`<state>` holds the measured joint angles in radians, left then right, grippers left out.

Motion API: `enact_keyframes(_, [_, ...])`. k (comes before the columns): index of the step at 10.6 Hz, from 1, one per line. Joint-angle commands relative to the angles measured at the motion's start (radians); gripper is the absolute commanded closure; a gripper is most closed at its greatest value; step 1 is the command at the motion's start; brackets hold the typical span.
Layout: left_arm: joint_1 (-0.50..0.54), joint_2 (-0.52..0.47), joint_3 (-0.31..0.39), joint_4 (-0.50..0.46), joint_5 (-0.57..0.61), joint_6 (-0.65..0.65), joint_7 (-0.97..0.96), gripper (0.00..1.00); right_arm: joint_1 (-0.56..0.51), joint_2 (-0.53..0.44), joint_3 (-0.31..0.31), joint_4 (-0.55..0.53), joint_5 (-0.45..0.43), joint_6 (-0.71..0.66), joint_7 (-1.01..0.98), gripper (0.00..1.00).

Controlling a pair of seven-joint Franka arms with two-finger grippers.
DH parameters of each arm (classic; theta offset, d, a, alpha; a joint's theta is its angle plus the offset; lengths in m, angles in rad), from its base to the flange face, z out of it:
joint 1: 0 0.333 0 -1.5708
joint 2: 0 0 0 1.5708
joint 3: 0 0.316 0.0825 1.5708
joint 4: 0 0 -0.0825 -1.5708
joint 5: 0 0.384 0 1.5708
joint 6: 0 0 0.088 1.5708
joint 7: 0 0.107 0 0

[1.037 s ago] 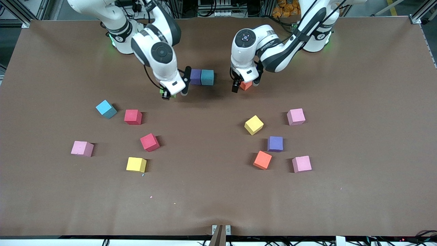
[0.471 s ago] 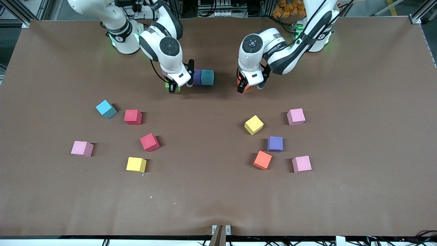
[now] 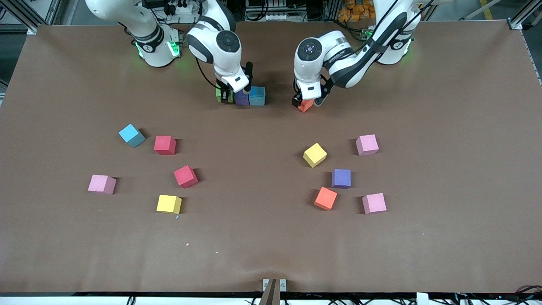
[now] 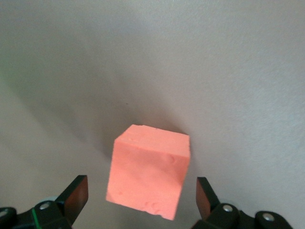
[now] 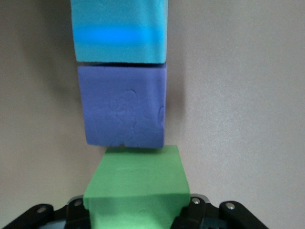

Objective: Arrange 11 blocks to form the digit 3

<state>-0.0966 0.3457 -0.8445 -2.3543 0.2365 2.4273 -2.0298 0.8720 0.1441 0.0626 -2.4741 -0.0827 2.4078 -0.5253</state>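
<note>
The right gripper (image 3: 232,94) is low over the worktop (image 3: 271,237) near the edge where the arm bases stand, its jaws shut on a green block (image 3: 221,95) set just beside a purple block (image 3: 241,98), which touches a light blue block (image 3: 257,95); the three form a short row. In the right wrist view the green block (image 5: 137,186) sits between the jaws, close against the purple one (image 5: 125,106).

The left gripper (image 3: 308,100) is toward the left arm's end of that row, jaws wide open astride an orange block (image 3: 305,105) that rests on the worktop; in the left wrist view neither finger (image 4: 76,196) touches the orange block (image 4: 148,171).

Ten more blocks lie scattered nearer the front camera, among them a yellow block (image 3: 315,155) and a red block (image 3: 186,176).
</note>
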Motion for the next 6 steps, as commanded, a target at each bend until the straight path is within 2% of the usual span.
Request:
enact_keyframes(1, [0.021,0.01,-0.025,-0.017,0.046,0.009,0.029,0.0,-0.001,0.021,-0.004,-0.017,-0.02,0.056,0.018,0.92])
enact_keyframes(6, [0.032,0.062,-0.025,-0.016,0.105,0.048,0.028,0.0,0.002,0.046,-0.004,-0.017,-0.02,0.082,0.018,0.92])
